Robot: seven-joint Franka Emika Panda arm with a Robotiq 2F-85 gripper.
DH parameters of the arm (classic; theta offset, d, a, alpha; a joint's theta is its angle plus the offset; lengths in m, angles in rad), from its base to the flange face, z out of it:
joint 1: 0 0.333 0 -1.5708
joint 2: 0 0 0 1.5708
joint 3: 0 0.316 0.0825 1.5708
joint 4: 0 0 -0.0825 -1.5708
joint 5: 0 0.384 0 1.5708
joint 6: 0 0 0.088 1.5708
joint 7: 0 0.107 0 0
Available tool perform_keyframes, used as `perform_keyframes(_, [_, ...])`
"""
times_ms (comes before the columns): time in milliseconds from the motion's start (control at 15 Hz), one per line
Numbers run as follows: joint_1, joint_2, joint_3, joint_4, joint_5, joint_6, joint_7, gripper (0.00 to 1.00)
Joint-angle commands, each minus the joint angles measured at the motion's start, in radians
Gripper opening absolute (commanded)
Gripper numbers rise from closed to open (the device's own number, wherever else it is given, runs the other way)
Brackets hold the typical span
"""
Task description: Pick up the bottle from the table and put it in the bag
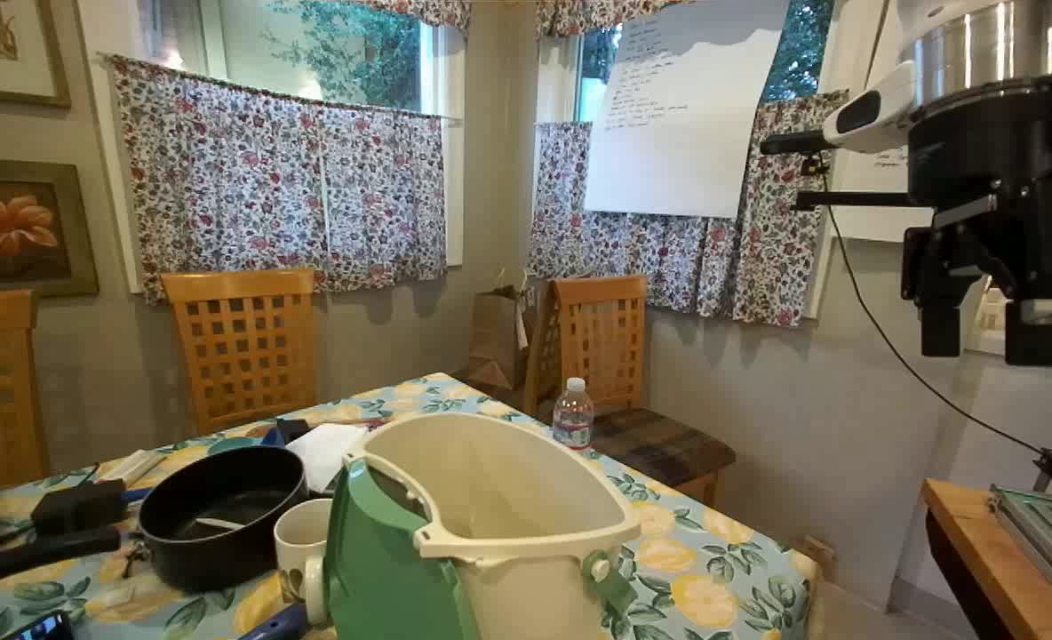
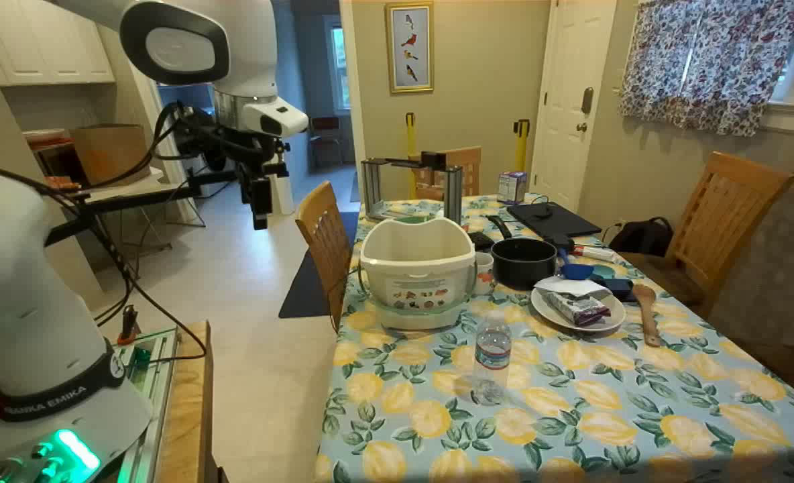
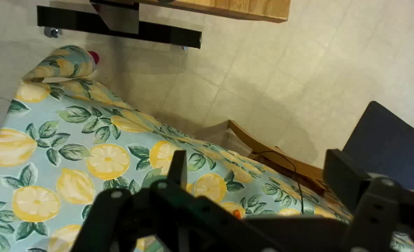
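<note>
My gripper point(image 1: 988, 340) hangs raised, fingers point(image 3: 177, 169) spread wide. Bottle point(image 2: 493, 355) upright on floral-covered table point(image 2: 638, 419), outside bag point(image 2: 418, 275), pale cap point(image 1: 575, 384) on top. Bottle and gripper well apart. In an exterior view: bottle near; bag farther, slightly left, mouth up; cup point(image 2: 483, 274) just right of bag; black pan point(image 2: 523, 266) right of cup; white plate point(image 2: 614, 312) with packet point(image 2: 579, 307) farther than bottle, to its right; wooden spoon point(image 2: 647, 315) right of plate; chair point(image 2: 318, 245) at table's left side.

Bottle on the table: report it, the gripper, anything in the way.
Gripper open, holding nothing. Bottle upright on the table, ungripped. Cream-and-green tub nearby, might crowd the approach.
</note>
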Motion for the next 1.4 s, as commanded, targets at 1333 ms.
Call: perform_keyframes(1333, [-0.273,0.188,-0.157,0.119,-0.112,0.372,-0.061,1.0])
